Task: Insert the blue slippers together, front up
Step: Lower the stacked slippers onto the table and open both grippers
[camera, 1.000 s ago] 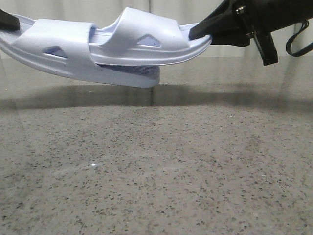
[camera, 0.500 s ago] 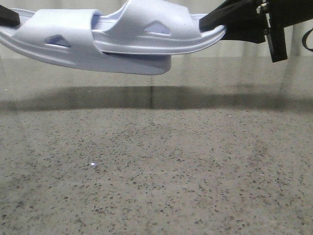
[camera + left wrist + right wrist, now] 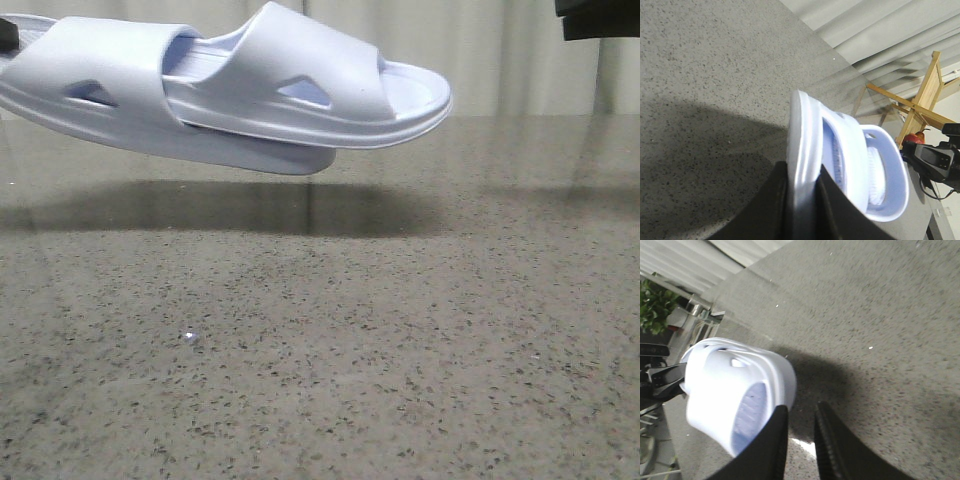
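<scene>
Two pale blue slippers hang nested in the air over the table. The upper slipper (image 3: 300, 80) sits with its end pushed under the strap of the lower slipper (image 3: 110, 90). My left gripper (image 3: 802, 172) is shut on the sole edge of the lower slipper (image 3: 805, 135), and it shows as a black tip at the far left (image 3: 8, 35) of the front view. My right gripper (image 3: 801, 412) stands open with only air between its fingers, clear of the slippers (image 3: 735, 385). In the front view only a black part of the right arm (image 3: 598, 18) shows, top right.
A speckled grey stone table (image 3: 320, 350) lies below, with the slippers' shadow on it. Pale curtains hang behind. A wooden rack (image 3: 925, 95) stands beyond the table's far end, and a green plant (image 3: 655, 305) is off the other side.
My right gripper has let go of the upper slipper's end and pulled away up and to the right. The nested slippers stay held by the left gripper alone.
</scene>
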Robot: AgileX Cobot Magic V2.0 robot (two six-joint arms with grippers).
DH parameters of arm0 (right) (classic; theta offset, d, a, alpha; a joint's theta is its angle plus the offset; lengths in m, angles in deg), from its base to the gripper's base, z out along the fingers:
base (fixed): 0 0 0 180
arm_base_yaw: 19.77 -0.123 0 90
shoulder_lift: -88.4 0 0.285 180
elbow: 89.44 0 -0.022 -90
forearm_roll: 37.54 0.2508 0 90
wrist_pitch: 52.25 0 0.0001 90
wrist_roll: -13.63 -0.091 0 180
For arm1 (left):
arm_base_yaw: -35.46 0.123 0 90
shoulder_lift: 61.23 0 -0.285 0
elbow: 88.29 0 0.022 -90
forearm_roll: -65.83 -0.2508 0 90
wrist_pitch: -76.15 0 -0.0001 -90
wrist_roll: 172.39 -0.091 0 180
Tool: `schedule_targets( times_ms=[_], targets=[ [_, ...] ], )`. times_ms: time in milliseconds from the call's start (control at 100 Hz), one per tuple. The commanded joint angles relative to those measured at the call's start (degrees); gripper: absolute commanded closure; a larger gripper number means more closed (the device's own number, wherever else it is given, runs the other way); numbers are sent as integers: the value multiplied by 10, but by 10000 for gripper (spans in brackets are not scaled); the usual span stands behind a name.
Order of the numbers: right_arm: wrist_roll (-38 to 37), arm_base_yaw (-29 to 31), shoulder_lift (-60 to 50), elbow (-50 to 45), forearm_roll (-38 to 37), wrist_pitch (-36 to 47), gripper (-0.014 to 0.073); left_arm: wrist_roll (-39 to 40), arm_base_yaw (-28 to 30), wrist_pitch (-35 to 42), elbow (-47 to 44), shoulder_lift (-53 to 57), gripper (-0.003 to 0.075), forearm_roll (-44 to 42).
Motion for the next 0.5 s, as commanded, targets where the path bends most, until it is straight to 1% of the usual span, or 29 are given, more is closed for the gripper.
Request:
schedule_targets(
  times_ms=[0, 120, 190, 360, 460, 490],
  targets=[
    [-1, 17, -38, 18, 16, -67, 503, 2, 0, -38, 13, 18, 705, 46],
    [-5, 26, -60, 18, 3, -67, 503, 2, -2, 4, 13, 18, 705, 21],
    [-6, 27, -70, 18, 0, -66, 503, 2, -12, 43, 13, 18, 705, -7],
    [-11, 27, -77, 18, -7, -66, 503, -4, -63, 150, 13, 18, 703, -54],
    [-17, 27, -77, 18, -17, -67, 503, -33, -89, 179, 13, 18, 700, -74],
    [-17, 27, -77, 18, -20, -67, 503, -45, -96, 184, 13, 18, 689, -78]
  ],
)
